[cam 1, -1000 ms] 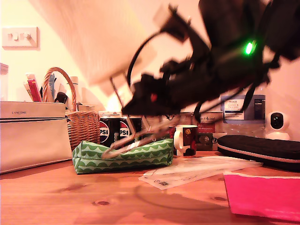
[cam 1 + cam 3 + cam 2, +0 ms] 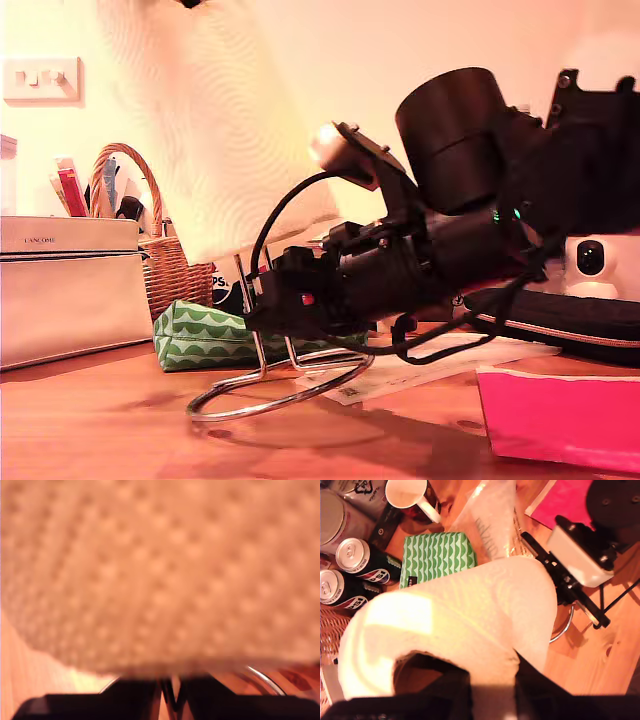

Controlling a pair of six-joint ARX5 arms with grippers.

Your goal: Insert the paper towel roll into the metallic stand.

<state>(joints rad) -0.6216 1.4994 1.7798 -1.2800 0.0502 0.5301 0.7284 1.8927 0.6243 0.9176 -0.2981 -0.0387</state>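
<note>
Mid-air, tilted: paper towel roll [image 2: 215, 130], lower end just over top of metallic stand [image 2: 250, 414]; not seated yet. Can't tell whether loop tip is inside core, hidden by paper. Pinched at upper rim by my first hand [image 2: 490, 700], clamped on the roll wall. Stand's ring base down on tabletop [image 2: 100, 425], upright wire clenched low down by my second hand [image 2: 270, 300]. Just behind ring: green pouch [image 2: 200, 335]; further back, wicker basket [image 2: 175, 270]; pink folder [image 2: 560, 415] at exterior view's right.

Risks, as judged: missing the loop w/ the core b/c of tilt mismatch btwn roll and upright; snagging or crumpling soft paper on the wire tip; tipping the light stand if pushed sideways; squashing the rim under the pinch.

Only in first wrist view: cans [image 2: 352, 555], mug [image 2: 407, 492], roll top from above. Only in exterior view: roll's tilt, whole ring. Second wrist view: just blurred embossed paper close up, sliver of ring, near-closed jaws.
</note>
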